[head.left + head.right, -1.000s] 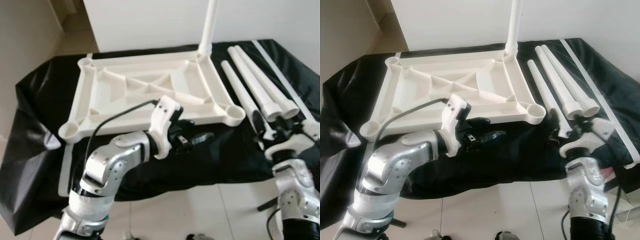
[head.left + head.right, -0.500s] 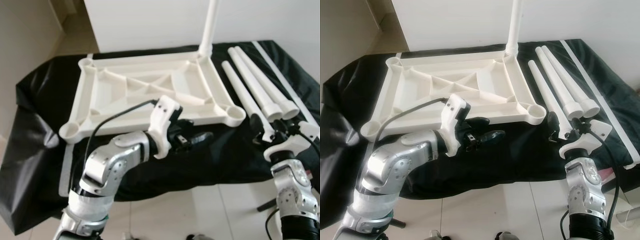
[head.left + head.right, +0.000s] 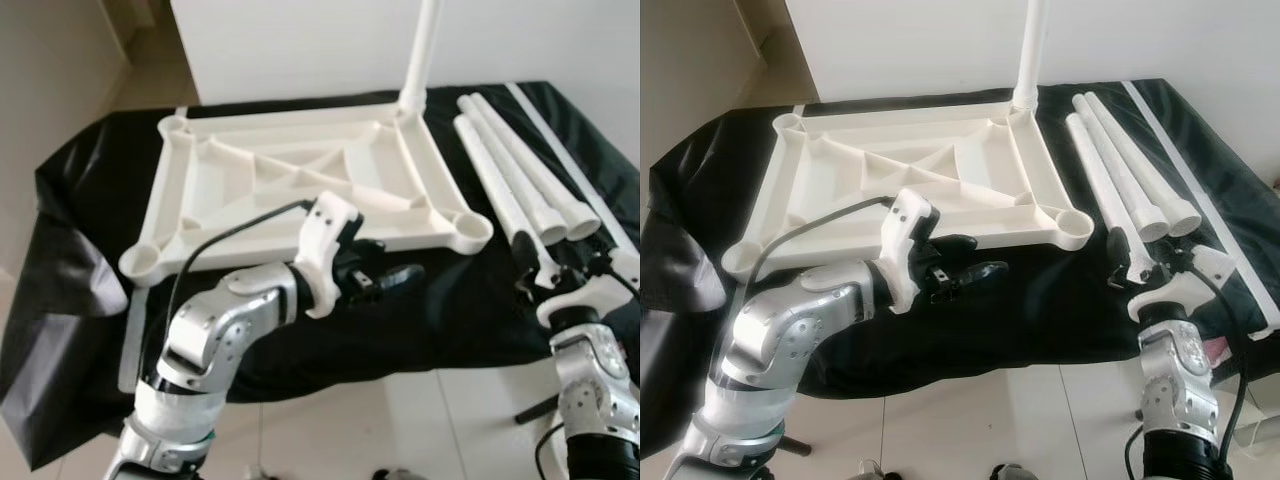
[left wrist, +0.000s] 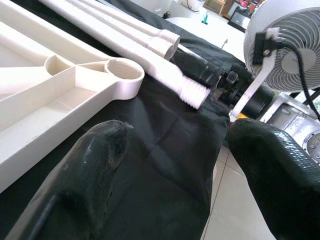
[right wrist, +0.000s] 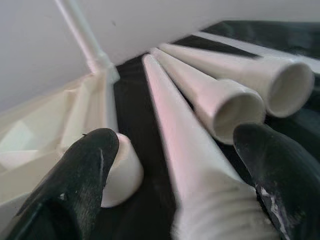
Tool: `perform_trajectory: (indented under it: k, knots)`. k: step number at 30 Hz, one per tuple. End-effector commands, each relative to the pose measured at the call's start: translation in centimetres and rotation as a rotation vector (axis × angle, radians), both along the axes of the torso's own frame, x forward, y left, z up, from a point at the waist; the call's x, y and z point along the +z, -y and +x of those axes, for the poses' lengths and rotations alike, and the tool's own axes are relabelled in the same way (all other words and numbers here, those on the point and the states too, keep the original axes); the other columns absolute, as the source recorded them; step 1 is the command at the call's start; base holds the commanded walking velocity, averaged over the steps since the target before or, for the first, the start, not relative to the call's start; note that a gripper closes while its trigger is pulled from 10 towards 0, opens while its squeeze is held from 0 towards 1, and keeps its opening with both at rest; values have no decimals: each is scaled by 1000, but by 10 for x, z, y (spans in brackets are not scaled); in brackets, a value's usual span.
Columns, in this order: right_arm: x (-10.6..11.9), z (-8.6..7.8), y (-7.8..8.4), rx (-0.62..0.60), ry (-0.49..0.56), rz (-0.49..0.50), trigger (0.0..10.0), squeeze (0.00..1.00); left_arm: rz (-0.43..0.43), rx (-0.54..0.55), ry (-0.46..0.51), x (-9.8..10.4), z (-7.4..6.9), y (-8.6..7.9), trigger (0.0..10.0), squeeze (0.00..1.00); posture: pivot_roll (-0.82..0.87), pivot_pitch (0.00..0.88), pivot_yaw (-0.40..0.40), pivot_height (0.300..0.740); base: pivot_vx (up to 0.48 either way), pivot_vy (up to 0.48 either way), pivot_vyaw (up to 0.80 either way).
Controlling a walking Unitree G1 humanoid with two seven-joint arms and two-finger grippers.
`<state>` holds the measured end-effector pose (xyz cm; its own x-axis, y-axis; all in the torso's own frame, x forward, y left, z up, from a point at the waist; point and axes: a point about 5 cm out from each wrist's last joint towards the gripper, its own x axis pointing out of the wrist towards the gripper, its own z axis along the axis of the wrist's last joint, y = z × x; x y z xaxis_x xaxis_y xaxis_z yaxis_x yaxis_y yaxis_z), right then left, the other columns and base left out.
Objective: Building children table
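The silver left arm bends at the elbow and reaches toward three o'clock across the middle of the head view, its white wrist housing trailing a black cable. The left gripper [image 3: 385,283] has its two black fingers spread. At four o'clock the silver right arm rises upright, the right gripper [image 3: 534,262] pointing toward twelve, fingers parted.

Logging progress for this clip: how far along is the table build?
Done: one leg stands in the upturned tabletop. In hand: right gripper, open, straddles the threaded end of the nearest loose leg; left gripper is open. Left: three legs on the black cloth.
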<state>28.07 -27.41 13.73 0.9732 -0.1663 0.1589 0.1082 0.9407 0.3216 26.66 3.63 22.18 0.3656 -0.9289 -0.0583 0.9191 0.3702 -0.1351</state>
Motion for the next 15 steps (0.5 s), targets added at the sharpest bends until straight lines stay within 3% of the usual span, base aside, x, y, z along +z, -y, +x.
perform_trajectory:
  k: [1,10,15]
  knots:
    - [-22,-6,5,-18,-90,40,10000,0,-2,-20,4,2,-3,2,10000,0,-56,120,20,740,0,0,0]
    - [-17,-4,16,-30,-87,47,10000,0,-2,-24,3,2,-3,2,10000,0,-56,121,24,740,0,0,0]
    - [-3,-3,9,14,-15,-9,10000,0,-3,-20,3,3,-3,2,10000,0,-53,121,19,740,0,0,0]
